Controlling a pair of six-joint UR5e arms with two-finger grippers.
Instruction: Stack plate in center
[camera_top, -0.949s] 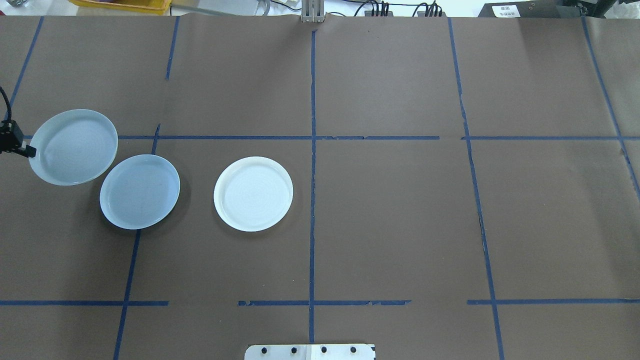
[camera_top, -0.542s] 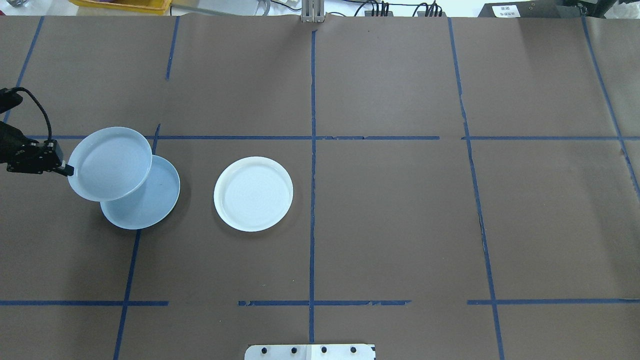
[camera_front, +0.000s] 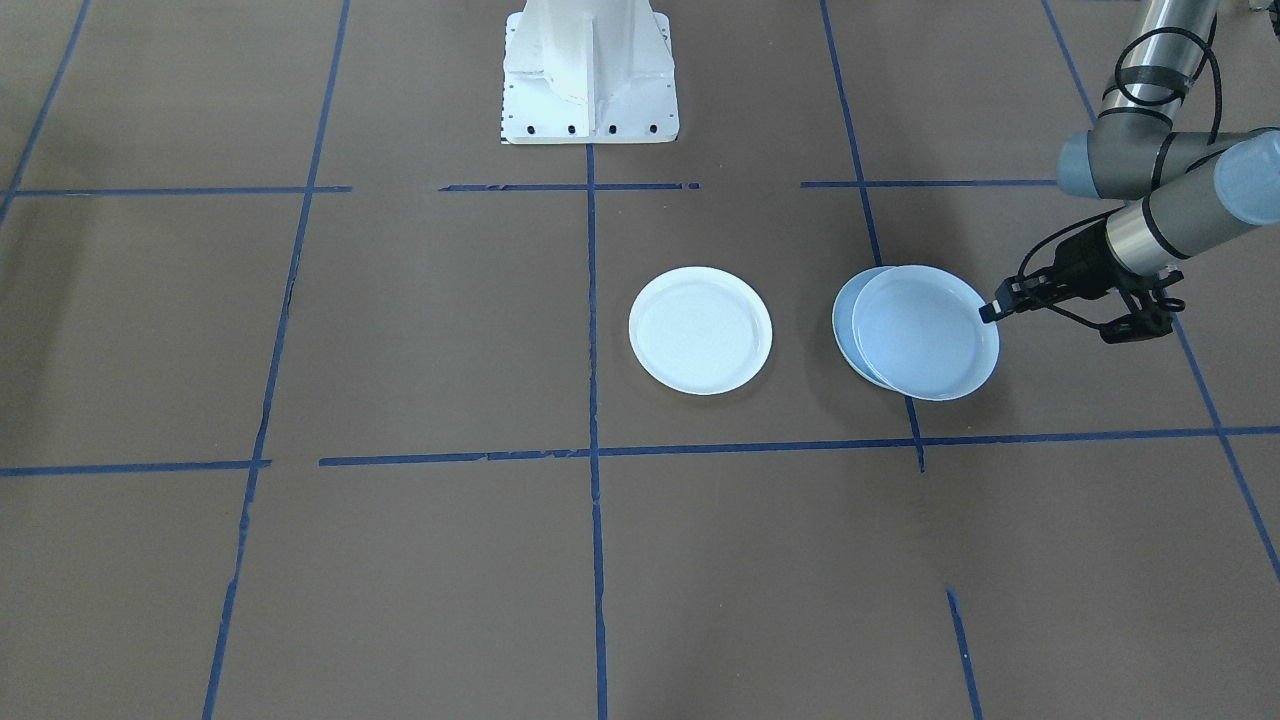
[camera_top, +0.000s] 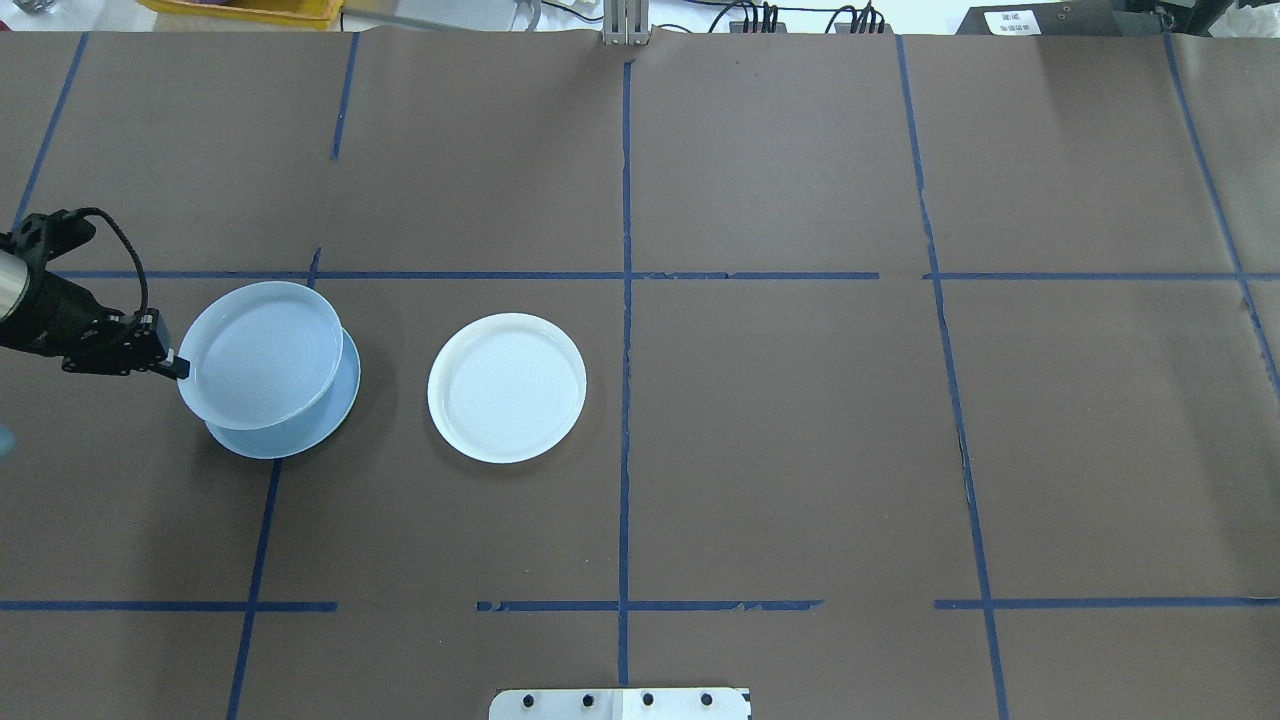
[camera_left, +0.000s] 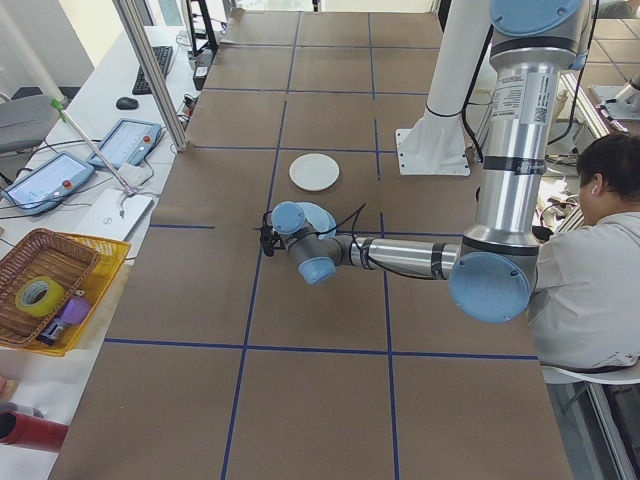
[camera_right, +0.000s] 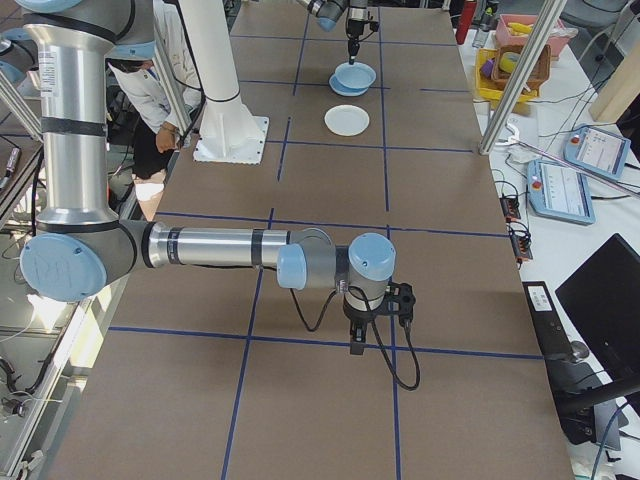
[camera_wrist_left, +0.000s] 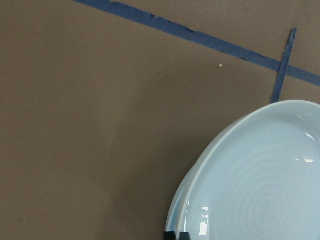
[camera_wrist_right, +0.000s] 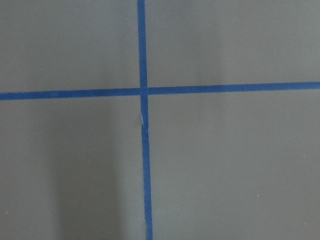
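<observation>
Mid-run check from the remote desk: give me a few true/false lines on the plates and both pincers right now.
1. The left pincer grips the ringed plate by its rim. True.
2. The ringed plate is over the white plate. False: it overlaps the smooth blue-grey plate, off-centre.
3. The white plate lies apart from the other two. True.
4. The right pincer holds a plate. False: it is over bare brown table with nothing in it.
5. Three plates are in view. True.
</observation>
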